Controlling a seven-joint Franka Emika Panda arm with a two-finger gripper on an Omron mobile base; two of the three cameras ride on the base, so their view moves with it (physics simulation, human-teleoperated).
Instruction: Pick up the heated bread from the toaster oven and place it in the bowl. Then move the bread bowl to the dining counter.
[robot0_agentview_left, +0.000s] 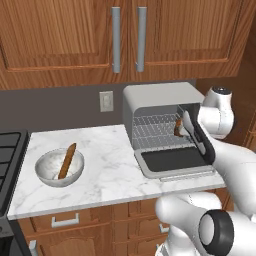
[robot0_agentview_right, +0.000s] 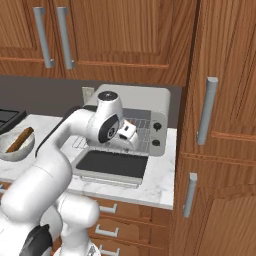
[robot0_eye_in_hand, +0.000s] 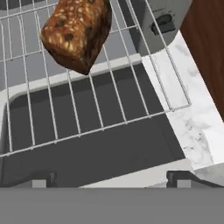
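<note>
While claw (robot0_eye_in_hand: 111, 181) hangs with jaws spread wide, empty, heated bread (robot0_eye_in_hand: 77, 33) lies just ahead on pulled-out rack (robot0_eye_in_hand: 87, 100) of toaster oven (robot0_agentview_left: 160, 102). Judged light, crusty, crumbly; grip across short sides, gently.

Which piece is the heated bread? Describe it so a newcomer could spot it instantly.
Start at the light-grey toaster oven on the marble worktop, its dark-glass door dropped open. On the wire rack inside sits the heated bread, a short chunky dark-brown block with a speckled crust. Unlike it, the other brown piece is a long thin stick leaning in the bowl further left.
</note>
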